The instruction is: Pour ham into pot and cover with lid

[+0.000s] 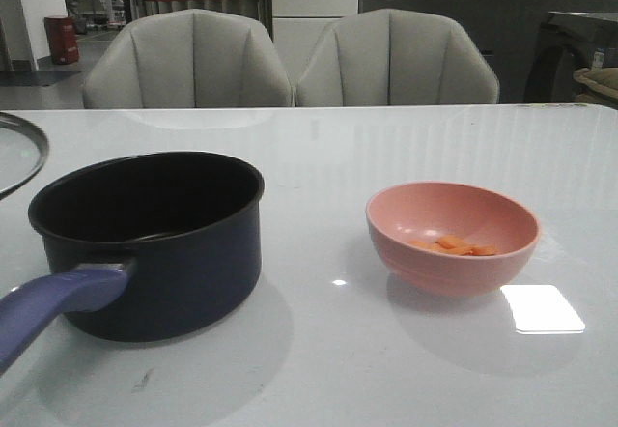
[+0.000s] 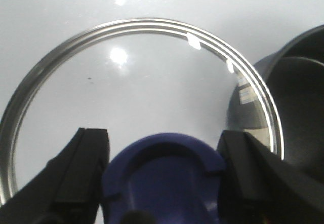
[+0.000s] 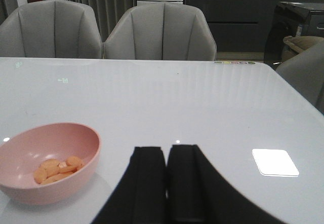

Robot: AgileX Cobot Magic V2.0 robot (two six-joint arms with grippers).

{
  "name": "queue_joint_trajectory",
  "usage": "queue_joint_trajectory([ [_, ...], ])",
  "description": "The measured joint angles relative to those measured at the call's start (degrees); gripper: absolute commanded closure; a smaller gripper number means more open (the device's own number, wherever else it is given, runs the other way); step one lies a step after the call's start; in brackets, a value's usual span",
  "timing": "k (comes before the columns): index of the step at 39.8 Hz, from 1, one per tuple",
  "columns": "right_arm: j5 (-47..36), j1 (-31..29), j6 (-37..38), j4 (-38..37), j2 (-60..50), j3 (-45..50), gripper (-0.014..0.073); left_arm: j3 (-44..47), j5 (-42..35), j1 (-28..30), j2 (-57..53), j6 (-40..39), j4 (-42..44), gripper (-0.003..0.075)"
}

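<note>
The dark pot with its purple-blue handle stands at the front left of the table. The ham lies as a few orange chunks in the pink bowl at the right. Only the edge of the glass lid shows at the far left. In the left wrist view the lid is held up above the table beside the pot. My left gripper sits around the lid's blue knob, fingers against both its sides. My right gripper is shut and empty, to the right of the bowl and ham.
Two grey chairs stand behind the table's far edge. A bright light patch reflects on the white tabletop to the right of the bowl. Neither arm shows in the front view.
</note>
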Motion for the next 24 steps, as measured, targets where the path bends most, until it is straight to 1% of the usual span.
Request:
queue_joint_trajectory([
  [4, 0.0, 0.0, 0.0, 0.0, 0.0, 0.0, 0.0451, 3.1, -2.1, 3.4, -1.2, 0.0, 0.0, 0.0398],
  [11, 0.0, 0.0, 0.0, 0.0, 0.0, 0.0, 0.0451, 8.7, -7.5, 6.5, -1.3, 0.0, -1.1, 0.0398],
  [17, 0.0, 0.0, 0.0, 0.0, 0.0, 0.0, 0.0451, 12.2, -12.2, 7.8, -0.9, 0.0, -2.2, 0.0398],
  [24, 0.0, 0.0, 0.0, 0.0, 0.0, 0.0, 0.0451, 13.1, -14.6, 8.1, 2.3, 0.0, -2.4, 0.0395],
])
